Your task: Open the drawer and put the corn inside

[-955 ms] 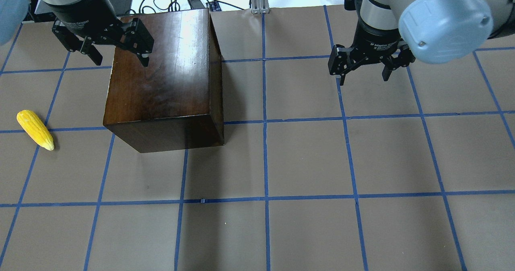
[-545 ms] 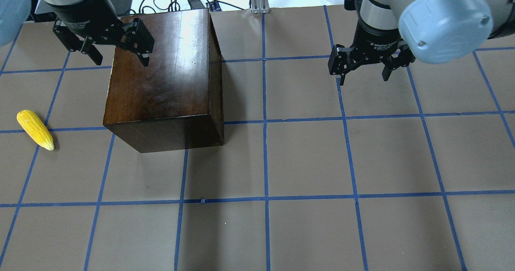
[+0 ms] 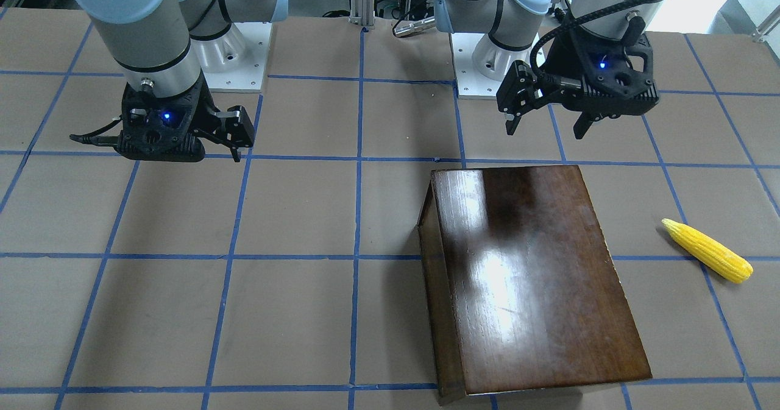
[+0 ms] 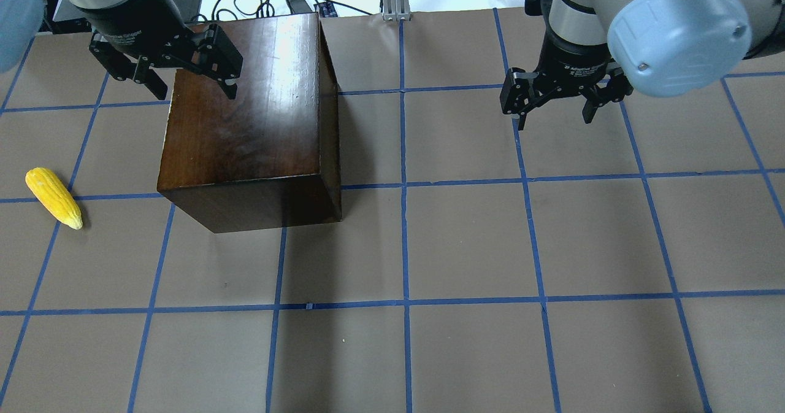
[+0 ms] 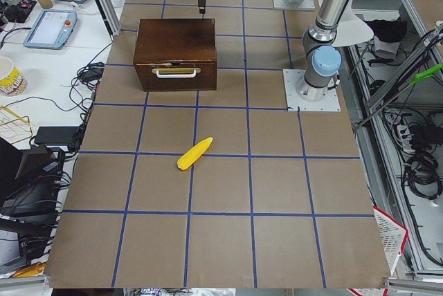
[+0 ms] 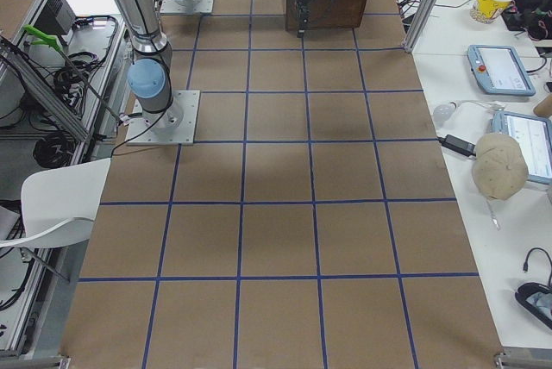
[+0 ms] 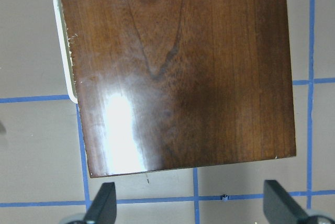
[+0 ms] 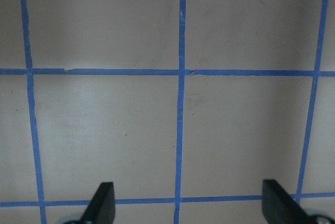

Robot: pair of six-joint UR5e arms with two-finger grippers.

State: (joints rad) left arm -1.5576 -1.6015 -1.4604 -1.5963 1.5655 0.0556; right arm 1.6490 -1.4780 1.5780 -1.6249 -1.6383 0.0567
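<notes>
Drawer (image 5: 202, 79): shut, flush in the box (image 4: 245, 118). Its front and pale handle (image 5: 173, 72) face the robot's left end of the bench (image 4: 466, 241), and the handle's axis runs level along that face. Corn (image 4: 53, 197): on the bench out beyond that front, well apart from the box, lying aslant with its tapered end boxward. Left hand (image 4: 193, 91): empty, fingers spread wide, above a top corner of the box; it is nearer to both handle and corn, so likely the one to pull. Right hand (image 4: 555, 121): empty, spread, well apart.
</notes>
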